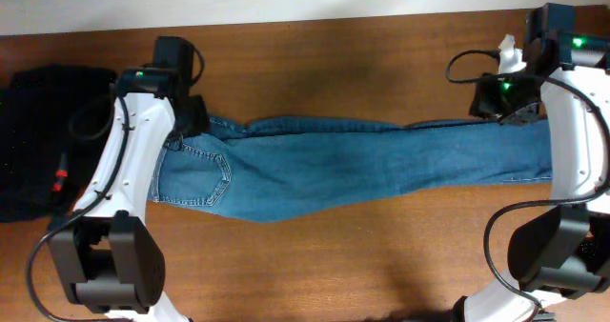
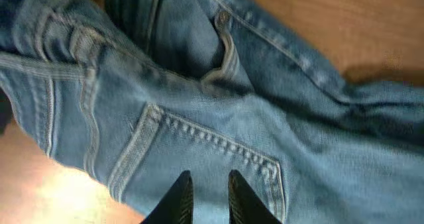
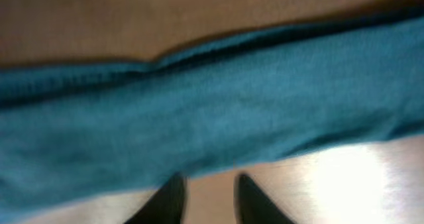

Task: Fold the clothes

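Denim jeans (image 1: 362, 165) | beneath left pincer (image 2: 209, 179) | just beyond right pincer (image 3: 211, 182)

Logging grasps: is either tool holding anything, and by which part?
Nothing is held. The left tool is open over the medium-blue denim jeans; the right tool is open beside them.

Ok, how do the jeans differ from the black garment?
The jeans are blue denim; the black garment is dark. The jeans lie stretched long across the table; the black garment sits at its edge, partly cropped. Both rest on the table.
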Motion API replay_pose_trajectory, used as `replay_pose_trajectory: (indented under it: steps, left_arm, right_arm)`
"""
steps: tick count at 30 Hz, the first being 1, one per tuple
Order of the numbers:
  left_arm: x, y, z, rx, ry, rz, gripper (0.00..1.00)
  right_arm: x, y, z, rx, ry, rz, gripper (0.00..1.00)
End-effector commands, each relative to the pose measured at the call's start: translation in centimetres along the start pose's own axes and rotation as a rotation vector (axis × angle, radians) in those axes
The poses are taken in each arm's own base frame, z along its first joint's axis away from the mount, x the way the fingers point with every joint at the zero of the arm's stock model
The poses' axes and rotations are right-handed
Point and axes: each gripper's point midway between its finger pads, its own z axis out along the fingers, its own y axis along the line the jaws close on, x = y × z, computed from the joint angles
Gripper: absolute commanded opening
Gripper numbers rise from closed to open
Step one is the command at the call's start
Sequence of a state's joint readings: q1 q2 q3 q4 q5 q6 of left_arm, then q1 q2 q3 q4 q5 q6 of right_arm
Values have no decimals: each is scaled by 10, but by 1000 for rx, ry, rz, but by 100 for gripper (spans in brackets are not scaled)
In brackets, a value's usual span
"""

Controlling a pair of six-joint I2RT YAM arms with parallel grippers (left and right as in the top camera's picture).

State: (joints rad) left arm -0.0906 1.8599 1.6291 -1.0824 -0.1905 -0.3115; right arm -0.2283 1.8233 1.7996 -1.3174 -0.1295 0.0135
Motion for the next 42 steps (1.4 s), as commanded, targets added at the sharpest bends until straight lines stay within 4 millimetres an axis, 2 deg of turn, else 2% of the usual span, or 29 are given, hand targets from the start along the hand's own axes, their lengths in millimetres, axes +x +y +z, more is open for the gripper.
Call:
replay_pose_trajectory:
  steps: [1, 4, 6, 11, 20, 23, 28, 32, 39, 42]
  left_arm:
    - [-2, 3, -3, 19, -12, 21, 18]
    - [-2, 6, 2, 13, -2, 20, 18]
    - [0, 6, 9, 8, 17, 27, 18]
    - [6, 6, 32, -16, 70, 33, 18]
    - [1, 0, 69, -22, 87, 42, 17]
    - [3, 3, 80, -30, 106, 36, 18]
    - [-5, 15, 94, -33, 93, 9, 17]
    - [-11, 22, 102, -33, 84, 37, 17]
    - [-16, 24, 132, -36, 76, 24, 18]
    - [-20, 22, 142, -33, 63, 22, 17]
  right_arm:
    - [3, -2, 19, 6, 34, 2, 17]
    - [6, -3, 33, 6, 61, 5, 7]
    - [10, -5, 42, 7, 86, 8, 4]
    - [22, -8, 68, 4, 148, -20, 4]
    - [16, -7, 100, -15, 94, -66, 4]
    - [17, 1, 110, -49, 77, -120, 4]
    - [12, 1, 128, -49, 25, -137, 4]
    - [13, -11, 141, -11, 3, -129, 4]
    - [21, -30, 162, 13, 37, -94, 4]
    - [26, -47, 173, 61, 66, -73, 4]
